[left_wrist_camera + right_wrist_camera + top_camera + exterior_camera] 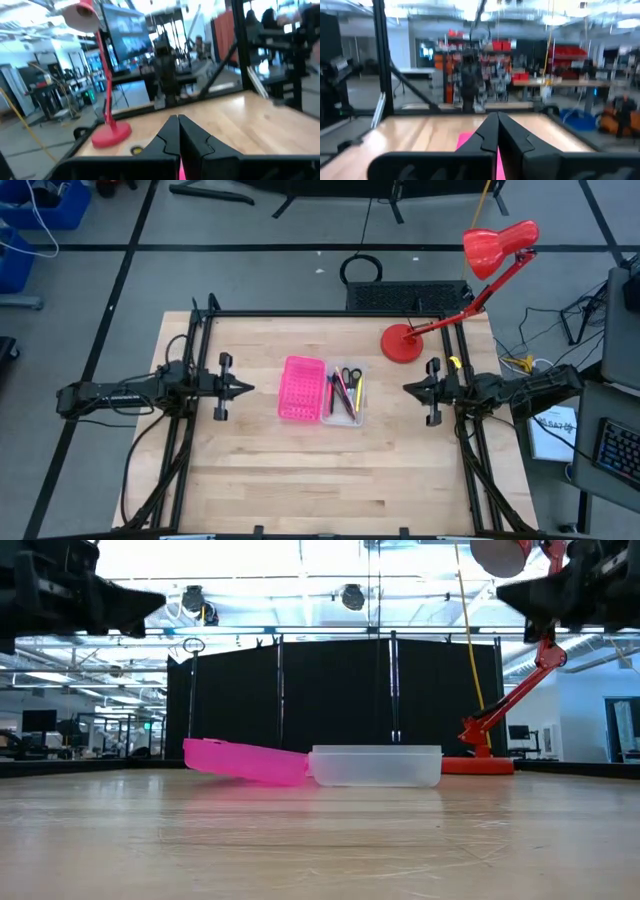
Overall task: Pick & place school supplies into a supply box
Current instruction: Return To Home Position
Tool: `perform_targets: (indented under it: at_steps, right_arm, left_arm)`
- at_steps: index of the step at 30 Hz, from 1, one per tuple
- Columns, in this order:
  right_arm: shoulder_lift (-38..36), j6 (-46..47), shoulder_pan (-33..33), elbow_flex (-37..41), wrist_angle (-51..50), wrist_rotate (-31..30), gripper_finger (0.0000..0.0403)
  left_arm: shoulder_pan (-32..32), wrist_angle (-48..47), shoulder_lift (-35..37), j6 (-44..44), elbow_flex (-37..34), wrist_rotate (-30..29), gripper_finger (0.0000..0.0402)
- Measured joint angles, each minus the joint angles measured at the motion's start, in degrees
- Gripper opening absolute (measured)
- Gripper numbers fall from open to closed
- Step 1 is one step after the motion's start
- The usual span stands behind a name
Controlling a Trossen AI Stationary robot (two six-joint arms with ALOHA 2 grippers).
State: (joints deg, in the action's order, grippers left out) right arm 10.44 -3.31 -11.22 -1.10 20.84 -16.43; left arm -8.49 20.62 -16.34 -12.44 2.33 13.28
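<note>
The clear supply box (344, 396) sits at the table's middle, and its long side touches the bright pink dotted tray (303, 388) on its left. Inside it lie several pens and pencils (340, 395) and the black-handled scissors (350, 376). In the low view the clear box (376, 765) stands flat and the pink tray (245, 760) leans tilted against it. My left gripper (248, 388) hovers shut to the left of the pink tray, high above the table. My right gripper (408, 388) hovers shut to the right of the clear box. Both show shut in their wrist views (178, 120) (497, 116).
A red desk lamp (403, 342) stands by its round base on the table's far right part, its head (498, 245) reaching beyond the far edge. A small yellow thing (455, 363) lies near the right arm. Bare wood stretches across the table's near half.
</note>
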Motion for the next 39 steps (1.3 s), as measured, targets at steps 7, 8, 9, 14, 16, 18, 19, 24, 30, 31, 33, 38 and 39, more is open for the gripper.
perform_targets:
  at_steps: [7, 8, 9, 14, 16, 18, 19, 24, 30, 31, 33, 38, 39]
  right_arm:
    - [-0.81, 2.66, -1.28, 0.00, -2.28, -0.66, 0.0000]
    - [-1.40, 2.36, -1.62, -0.39, -2.47, -1.80, 0.0000]
    - [-2.07, 1.83, -1.97, -0.93, -2.94, -2.93, 0.0000]
    - [-5.99, -1.80, -3.27, -2.75, -4.47, -3.02, 0.0000]
    - [-7.65, -3.19, -3.69, -2.80, -6.32, -2.96, 0.0000]
    - [-9.59, -4.56, -3.97, -2.80, -9.39, -2.80, 0.0000]
    - [-10.43, -5.09, -4.01, -2.80, -11.18, -2.54, 0.0000]
    - [-10.39, -5.09, -3.81, -1.41, -12.76, 4.10, 0.0000]
    - [-9.43, 0.74, -3.74, 0.19, -17.12, 2.63, 0.0000]
    - [-9.03, 0.91, -3.73, 0.19, -16.69, 1.94, 0.0000]
    - [-8.69, -0.39, -3.46, 0.19, -15.48, 0.14, 0.0000]
    - [-8.66, 0.95, -0.11, 0.21, -15.55, -12.00, 0.0000]
    - [-8.66, 1.29, 0.94, 0.21, -15.80, -12.04, 0.0000]
  left_arm:
    - [3.42, 2.44, 0.02, -2.93, 0.02, -1.92, 0.0002]
    - [4.32, 2.41, 0.03, -3.81, 0.05, -3.63, 0.0002]
    - [5.11, 1.96, 0.31, -4.37, 0.27, -5.30, 0.0002]
    - [8.10, 1.57, 3.34, -6.90, 0.90, -5.35, 0.0001]
    - [8.66, 1.07, 5.00, -7.62, 0.90, -3.22, 0.0001]
    - [8.63, -0.59, 6.73, -8.25, 0.90, -0.36, 0.0001]
    - [8.60, -1.84, 7.68, -8.29, 0.90, 0.81, 0.0001]
    - [8.52, -9.63, 10.54, -7.33, 0.90, -0.33, 0.0001]
    - [8.52, -17.03, 10.79, -6.94, -0.54, -6.36, 0.0001]
    - [8.48, -17.17, 10.78, -7.12, -1.32, -6.72, 0.0001]
    - [8.22, -18.63, 10.81, -7.36, -1.74, -7.68, 0.0000]
    - [5.51, -17.83, 10.85, -7.75, -1.70, -4.05, 0.0000]
    - [4.87, -16.34, 10.84, -8.22, -1.70, -1.21, 0.0000]
